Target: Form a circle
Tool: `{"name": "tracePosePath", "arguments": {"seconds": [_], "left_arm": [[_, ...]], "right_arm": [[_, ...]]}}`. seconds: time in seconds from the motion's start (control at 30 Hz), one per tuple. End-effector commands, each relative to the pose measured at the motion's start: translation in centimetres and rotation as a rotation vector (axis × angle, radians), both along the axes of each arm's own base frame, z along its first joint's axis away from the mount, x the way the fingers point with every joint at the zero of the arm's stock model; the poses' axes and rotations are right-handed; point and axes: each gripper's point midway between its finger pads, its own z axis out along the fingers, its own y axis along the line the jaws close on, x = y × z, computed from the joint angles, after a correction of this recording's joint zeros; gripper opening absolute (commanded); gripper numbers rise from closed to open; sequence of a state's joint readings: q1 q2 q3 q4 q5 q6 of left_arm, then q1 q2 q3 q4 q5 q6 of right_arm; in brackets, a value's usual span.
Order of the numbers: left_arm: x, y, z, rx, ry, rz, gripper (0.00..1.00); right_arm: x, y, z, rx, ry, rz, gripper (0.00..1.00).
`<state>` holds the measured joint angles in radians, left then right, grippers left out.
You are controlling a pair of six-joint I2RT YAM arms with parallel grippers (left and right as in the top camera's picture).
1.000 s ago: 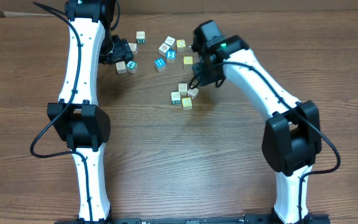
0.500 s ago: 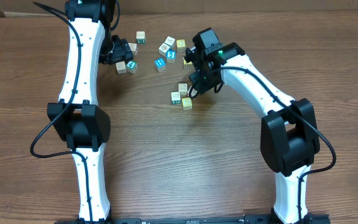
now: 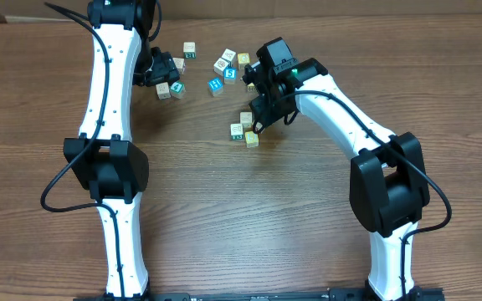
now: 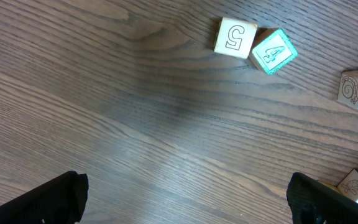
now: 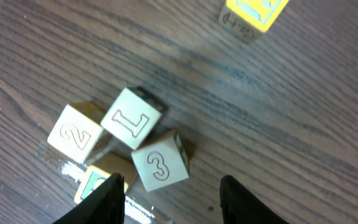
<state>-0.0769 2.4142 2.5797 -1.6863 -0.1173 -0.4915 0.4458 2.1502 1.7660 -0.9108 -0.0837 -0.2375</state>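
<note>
Right tool moved closer to the circle, left tool spread wide

The circle is a tight clump of four small cubes near the middle of the counter. The pale cube marked 2, cube marked L and cube marked 3 sit pressed together, each askew. A yellow, teal-marked cube lies just beside the 2.

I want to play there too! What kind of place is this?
Probably a robot testing bench, not a playroom: a left arm and right arm stand at a wooden table with little number blocks scattered.
</note>
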Motion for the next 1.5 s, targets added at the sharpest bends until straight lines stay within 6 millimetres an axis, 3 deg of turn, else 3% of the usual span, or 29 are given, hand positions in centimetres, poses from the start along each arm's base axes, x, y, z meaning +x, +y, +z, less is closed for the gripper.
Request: {"name": "tracePosePath", "arguments": {"seconds": [0.0, 0.63, 1.47], "left_arm": [[0.2, 0.3, 1.3, 0.013, -0.038, 0.006, 1.00], [0.2, 0.3, 1.3, 0.013, -0.038, 0.006, 1.00], [0.2, 0.3, 1.3, 0.013, -0.038, 0.006, 1.00]], "right_arm": [[-0.6, 0.0, -1.3, 0.003, 0.022, 0.011, 0.46], [-0.8, -0.3, -3.4, 0.000, 0.015, 0.005, 0.45], [-1.2, -0.5, -4.0, -0.006, 0.027, 0.005, 0.44]]}}
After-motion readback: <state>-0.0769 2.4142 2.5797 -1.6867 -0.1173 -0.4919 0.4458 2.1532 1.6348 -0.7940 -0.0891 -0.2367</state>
